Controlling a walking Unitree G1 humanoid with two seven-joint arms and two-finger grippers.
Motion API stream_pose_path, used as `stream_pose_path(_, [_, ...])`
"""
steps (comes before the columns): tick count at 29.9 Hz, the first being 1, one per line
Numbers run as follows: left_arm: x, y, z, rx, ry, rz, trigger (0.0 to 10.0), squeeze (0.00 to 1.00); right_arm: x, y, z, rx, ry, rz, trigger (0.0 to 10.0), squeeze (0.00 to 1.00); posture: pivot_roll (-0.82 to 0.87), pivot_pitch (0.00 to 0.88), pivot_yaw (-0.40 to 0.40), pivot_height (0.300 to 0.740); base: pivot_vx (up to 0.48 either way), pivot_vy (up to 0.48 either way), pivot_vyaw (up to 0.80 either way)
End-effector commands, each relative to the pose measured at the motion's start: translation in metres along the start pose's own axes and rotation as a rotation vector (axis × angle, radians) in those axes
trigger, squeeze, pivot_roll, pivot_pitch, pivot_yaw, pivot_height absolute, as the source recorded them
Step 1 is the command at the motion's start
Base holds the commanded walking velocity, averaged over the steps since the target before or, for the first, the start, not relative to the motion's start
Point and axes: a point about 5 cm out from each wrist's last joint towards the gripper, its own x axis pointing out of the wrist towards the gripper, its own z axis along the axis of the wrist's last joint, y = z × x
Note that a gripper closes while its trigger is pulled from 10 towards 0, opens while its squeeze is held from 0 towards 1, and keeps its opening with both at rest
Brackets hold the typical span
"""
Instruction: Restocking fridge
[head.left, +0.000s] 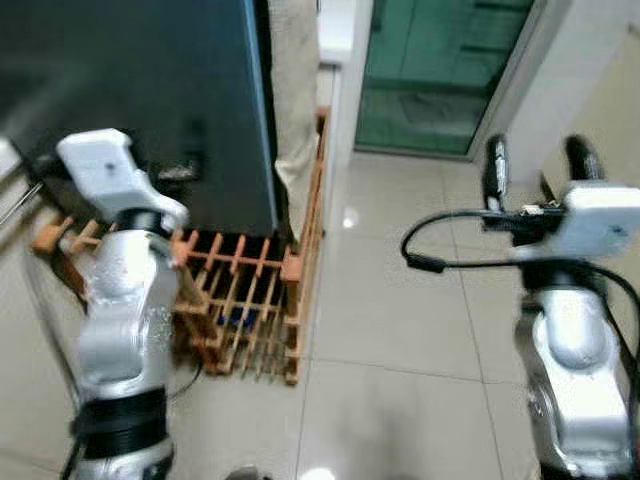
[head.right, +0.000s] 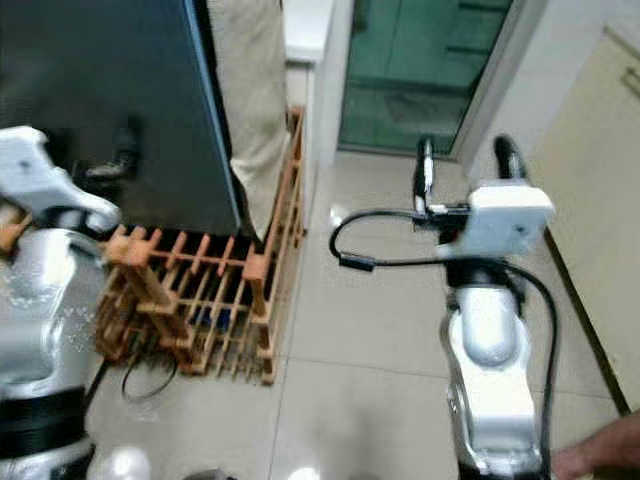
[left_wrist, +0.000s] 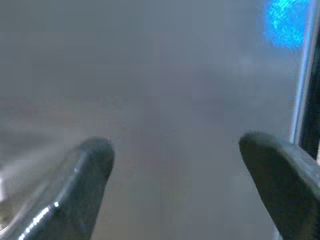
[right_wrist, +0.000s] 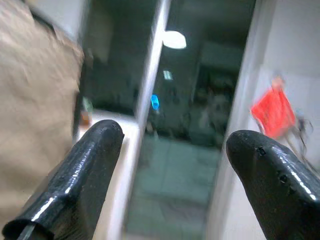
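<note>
The dark grey fridge (head.left: 140, 100) stands at my upper left with its door closed. My left arm is raised in front of it. In the left wrist view my left gripper (left_wrist: 175, 165) is open, empty, and very close to the fridge's flat grey face (left_wrist: 165, 75). My right gripper (head.left: 538, 160) is held up over the tiled floor to the right, open with nothing between its fingers (right_wrist: 85, 170). It points toward a green glass door (head.left: 435, 70). No item for restocking is in either gripper.
A wooden lattice rack (head.left: 245, 300) sits on the floor against the fridge's base and right side. A beige cloth (head.left: 295, 90) hangs beside the fridge. Pale tiled floor (head.left: 400, 350) stretches between my arms. Part of a person's hand (head.right: 600, 455) shows at the lower right.
</note>
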Motion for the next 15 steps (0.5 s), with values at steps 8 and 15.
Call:
stream_pose_path(8, [-0.001,-0.046,0.015,-0.177,-0.065,-0.235,10.0,0.0,0.01,-0.002,-0.001,-0.018,0.029,-0.02,10.0,0.0,-0.11,0.0,-0.032,0.711,0.24,0.0,0.0])
stream_pose_path(15, [-0.005,-0.055,0.021,-0.226,-0.081,-0.329,10.0,0.0,0.014,-0.004,-0.016,-0.038,0.076,-0.022,10.0,0.0,-0.11,0.0,-0.019,0.711,0.48,0.0,0.0])
